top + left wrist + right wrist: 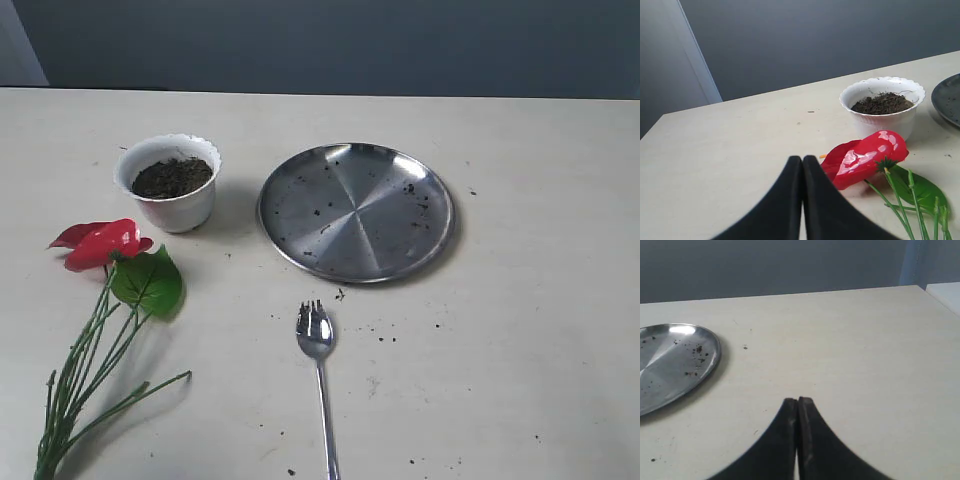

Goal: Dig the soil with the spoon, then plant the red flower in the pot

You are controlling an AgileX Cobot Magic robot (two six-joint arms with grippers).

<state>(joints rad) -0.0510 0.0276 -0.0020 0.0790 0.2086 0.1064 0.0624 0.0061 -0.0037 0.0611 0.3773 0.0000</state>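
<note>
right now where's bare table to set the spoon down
Free: right of the plate, and the strip behind pot and plate. Crowded: the left side, where the flower lies beside the pot. Spoon sits below the plate.

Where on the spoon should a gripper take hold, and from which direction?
Probably mid-handle on the spoon, coming straight down with jaws across the thin shaft. It lies flat on the table, head toward the plate, with bare surface on both sides of the handle.
</note>
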